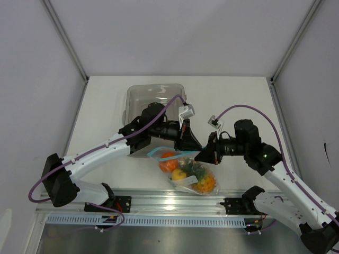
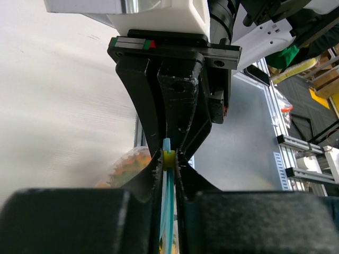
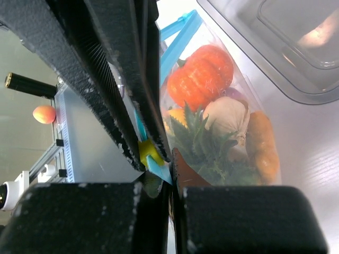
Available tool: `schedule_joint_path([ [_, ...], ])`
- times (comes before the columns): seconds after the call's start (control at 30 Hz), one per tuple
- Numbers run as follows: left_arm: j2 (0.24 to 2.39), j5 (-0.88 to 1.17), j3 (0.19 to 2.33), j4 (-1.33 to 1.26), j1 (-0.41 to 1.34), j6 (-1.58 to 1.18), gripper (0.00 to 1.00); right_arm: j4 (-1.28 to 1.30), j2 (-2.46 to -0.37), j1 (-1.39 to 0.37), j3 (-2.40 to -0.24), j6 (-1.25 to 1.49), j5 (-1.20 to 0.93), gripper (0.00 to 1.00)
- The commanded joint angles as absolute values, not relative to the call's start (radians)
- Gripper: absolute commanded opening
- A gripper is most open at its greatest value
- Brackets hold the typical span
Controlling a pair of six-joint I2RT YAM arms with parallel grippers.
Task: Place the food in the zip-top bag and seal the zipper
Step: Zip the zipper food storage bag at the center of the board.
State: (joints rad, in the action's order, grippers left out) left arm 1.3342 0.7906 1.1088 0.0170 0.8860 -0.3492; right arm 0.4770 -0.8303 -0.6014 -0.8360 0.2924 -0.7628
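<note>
1. Zip-top bag (image 1: 186,170): its zipper (image 3: 177,32), the light blue strip along the mouth, sits between the tips of both grippers, which meet nose to nose over one end of the strip.
2. Left gripper (image 2: 169,177): fingers (image 2: 148,182) are drawn in against the strip from both sides, with blue showing in the thin slot between them.
3. Right gripper (image 3: 170,182): fingers (image 3: 228,217) are pressed together, and the corner of the blue strip runs into the seam between them.
4. A small yellow tab (image 3: 150,151) sits on the strip exactly where the two sets of tips meet. Cannot tell which fingers bear on it.
5. Contents seen through the plastic just beyond the tips: orange pumpkin (image 3: 204,74), white garlic bulb (image 3: 228,116), green sprig (image 3: 204,145), yellow lemon (image 1: 179,174). All are inside the bag and packed touching one another.
6. The bag hangs over the white table (image 1: 106,106), near the front edge, just behind the metal rail (image 1: 175,203).
7. The far end of the zipper curves out uncovered at the bag's left side.
8. The clear grey tray (image 1: 132,98) stands behind the bag. The left arm (image 1: 106,151) crosses over its near side and hides that edge.
9. From above, the two gripper bodies cover the right part of the bag mouth.
</note>
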Motion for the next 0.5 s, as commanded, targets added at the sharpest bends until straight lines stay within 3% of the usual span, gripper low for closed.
schedule_joint_path([
  [0.0,1.313,0.799,1.112,-0.008,0.891,-0.348,0.08,0.439,-0.821,-0.609,-0.871,0.304,-0.749,0.0],
  [0.1,1.319,0.81,1.114,-0.008,0.891,-0.347,0.01,0.439,-0.816,-0.607,-0.868,0.308,-0.724,0.0],
  [0.47,1.309,0.845,1.094,0.048,0.874,-0.31,0.01,0.376,-0.671,-0.604,-0.785,0.4,-0.563,0.0],
])
